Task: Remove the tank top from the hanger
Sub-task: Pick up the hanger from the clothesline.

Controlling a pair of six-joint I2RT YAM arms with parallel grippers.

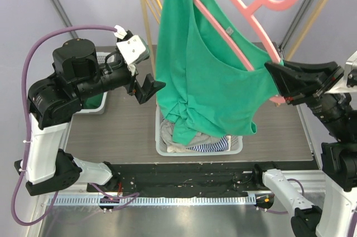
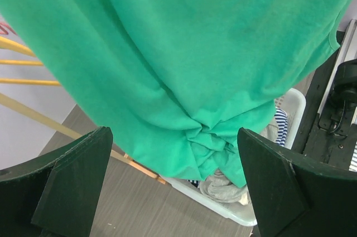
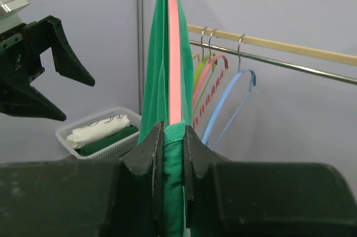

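Note:
A green tank top (image 1: 206, 75) hangs on a pink hanger (image 1: 245, 11), tilted, its lower hem bunched over a white basket. My right gripper (image 1: 277, 78) is shut on the tank top's strap and the hanger's end; in the right wrist view the green fabric (image 3: 173, 153) is pinched between the fingers with the pink hanger (image 3: 174, 53) rising above. My left gripper (image 1: 148, 87) is open and empty, just left of the tank top's lower part. In the left wrist view its fingers (image 2: 72, 181) frame the bunched green fabric (image 2: 189, 81).
A white laundry basket (image 1: 167, 149) with striped and grey clothes sits under the tank top. A wooden rack (image 1: 146, 3) with a metal rail stands behind, holding several hangers (image 3: 223, 75). A second basket (image 3: 100, 131) with folded clothes sits behind my left arm.

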